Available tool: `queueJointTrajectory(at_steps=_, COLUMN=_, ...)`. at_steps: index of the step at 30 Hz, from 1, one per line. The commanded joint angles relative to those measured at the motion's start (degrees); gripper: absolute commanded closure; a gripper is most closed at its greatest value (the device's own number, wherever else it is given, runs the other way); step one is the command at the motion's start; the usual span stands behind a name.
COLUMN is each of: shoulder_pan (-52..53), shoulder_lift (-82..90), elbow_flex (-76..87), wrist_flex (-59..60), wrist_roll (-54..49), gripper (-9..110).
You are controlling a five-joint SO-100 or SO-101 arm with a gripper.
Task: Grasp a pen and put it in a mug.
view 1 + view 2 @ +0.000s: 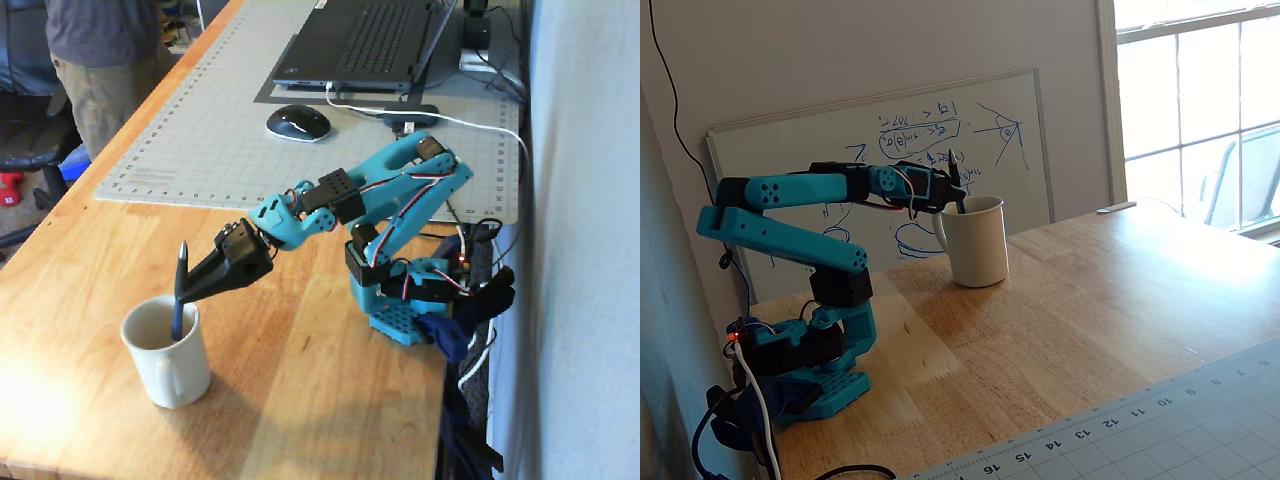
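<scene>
Gripper [185, 295], black, two-fingered, on a turquoise arm [385, 190]: fingers are seen narrowed to a point and clamped on the pen [179, 290] at about mid-length; no gap between the fingers is discernible in either fixed view. In another fixed view the gripper [958, 200] is set just at the mug rim, on the handle side. Pen, dark blue and black: held nearly upright, tilted slightly, its lower end inside the mug [166, 350] below the rim, its upper end projecting toward 12 o'clock above the rim; in the side-on fixed view only the upper part of the pen [956, 175] is shown, the remainder being hidden by the mug wall. Whether the tip touches the mug bottom cannot be told. Mug, off-white, cylindrical: stood upright on the wooden table [300, 400], at 8 o'clock from the arm base [400, 300], handle turned toward the camera in the one fixed view; in the other the mug [980, 245] is stood before a whiteboard [800, 160]. Writing: blue marker sketches and lines are carried by the whiteboard, not legible; ruler numerals 11 to 16 are read along the edge of the cutting mat [1160, 430]. A mouse [298, 122] and a laptop [365, 40] are laid on the mat at 12 o'clock from the arm.
</scene>
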Motion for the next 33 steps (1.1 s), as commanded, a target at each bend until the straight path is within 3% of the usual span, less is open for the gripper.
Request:
queueJointTrajectory(at_steps=1, shoulder_pan=0.8, shoulder_lift=1.4, elbow_flex=-1.2, wrist_flex=-0.5, wrist_roll=-0.2, gripper=100)
queueJointTrajectory(at_steps=11, shoulder_pan=1.0, shoulder_lift=1.5, elbow_flex=-2.2, wrist_flex=-0.7, wrist_roll=-0.4, gripper=86)
queueJointTrajectory(at_steps=16, shoulder_pan=0.5, shoulder_lift=1.6, elbow_flex=-4.9, wrist_flex=-0.4, wrist_roll=-4.0, gripper=86)
queueJointTrajectory(at_steps=26, shoulder_pan=3.3, shoulder_lift=2.5, elbow_flex=-6.3, wrist_flex=1.7, wrist_roll=-32.2, gripper=89)
queueJointTrajectory(at_steps=33, shoulder_pan=8.6, shoulder_lift=10.2, elbow_flex=-7.3, wrist_flex=24.2, wrist_roll=-59.0, gripper=91)
